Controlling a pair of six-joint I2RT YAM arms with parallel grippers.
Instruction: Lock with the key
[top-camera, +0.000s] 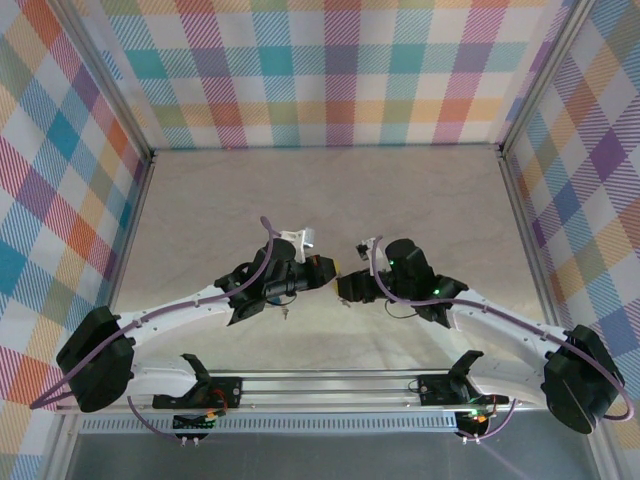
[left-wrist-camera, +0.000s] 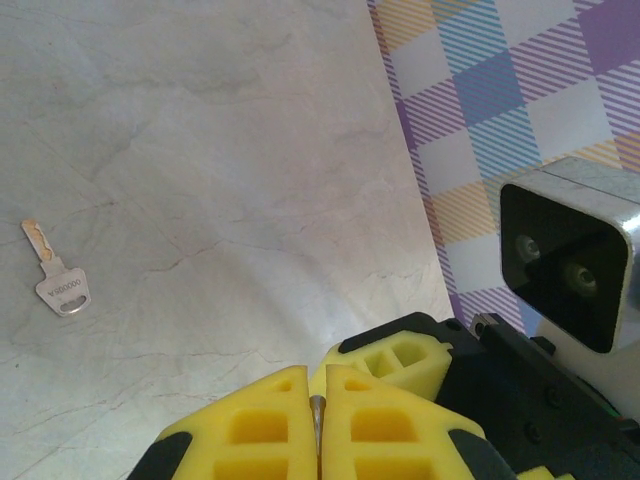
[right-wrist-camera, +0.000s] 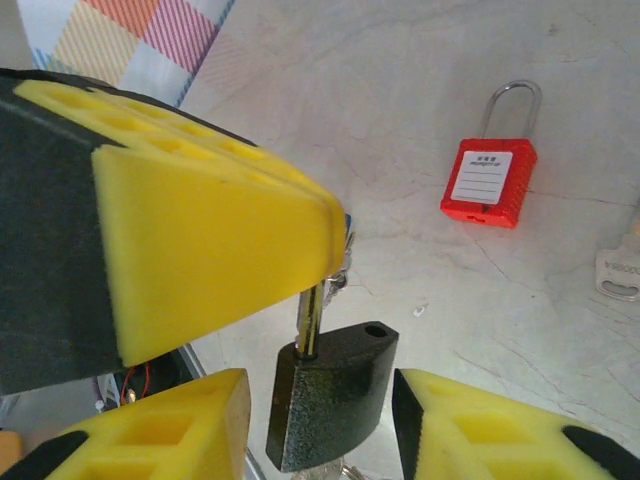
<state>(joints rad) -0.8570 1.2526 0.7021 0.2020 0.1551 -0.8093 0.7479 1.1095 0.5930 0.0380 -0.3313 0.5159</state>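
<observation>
A black padlock (right-wrist-camera: 330, 400) hangs upright between the yellow fingers (right-wrist-camera: 470, 430) of my right gripper (right-wrist-camera: 320, 425), which is open with a gap on each side of the lock body. Its shackle (right-wrist-camera: 312, 318) is raised, leaving one hole (right-wrist-camera: 375, 330) empty. My left gripper (left-wrist-camera: 318, 400) is shut on that shackle from above; a thin metal edge shows between its pads. A bit of silver metal (right-wrist-camera: 338, 468) pokes out under the lock body. One silver key (left-wrist-camera: 60, 287) lies loose on the table. Both grippers meet at mid-table (top-camera: 335, 277).
A red padlock (right-wrist-camera: 490, 180) with its shackle closed lies flat on the table beyond the black one. Another silver key (right-wrist-camera: 620, 268) lies at the right edge of the right wrist view. Checked walls (top-camera: 330, 70) enclose the marble tabletop (top-camera: 330, 190).
</observation>
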